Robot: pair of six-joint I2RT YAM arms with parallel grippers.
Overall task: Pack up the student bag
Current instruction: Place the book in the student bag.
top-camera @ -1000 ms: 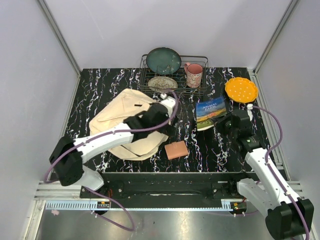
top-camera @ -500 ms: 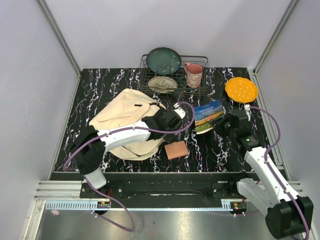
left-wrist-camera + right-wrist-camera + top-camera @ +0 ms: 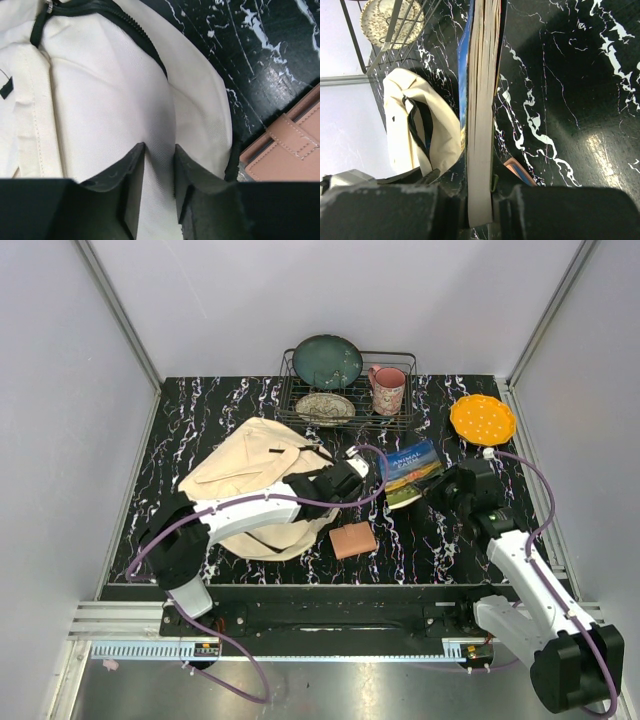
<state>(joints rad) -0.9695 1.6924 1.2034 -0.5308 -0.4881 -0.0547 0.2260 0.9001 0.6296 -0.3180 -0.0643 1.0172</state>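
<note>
A: From above, where do things stand?

B: The left tool (image 3: 340, 482) sits on the near right rim of the student bag (image 3: 245, 468). The bag lies flat on the table (image 3: 200, 410) and spreads away to that tool's left. The right tool (image 3: 440, 488) carries a book (image 3: 412, 468), tilted, out ahead of it toward the bag. A tan wallet (image 3: 352, 539) lies just on the near side of the left tool.

A: And the left wrist view?

B: Its fingers (image 3: 132, 175) stand close together, clamped on a fold of cream canvas. The black zipper (image 3: 145, 37) of the opening runs ahead of them, and the wallet is off to the right.

A: The right wrist?

B: The jaws are gripped on the book's lower edge, with the pages edge-on. The bag's dark mouth lies beyond, to the left.

A: So which step is this?

B: Opening the bag for the book, I'd judge. The next move calls for lifting that flap clear, then sliding the book in.
</note>
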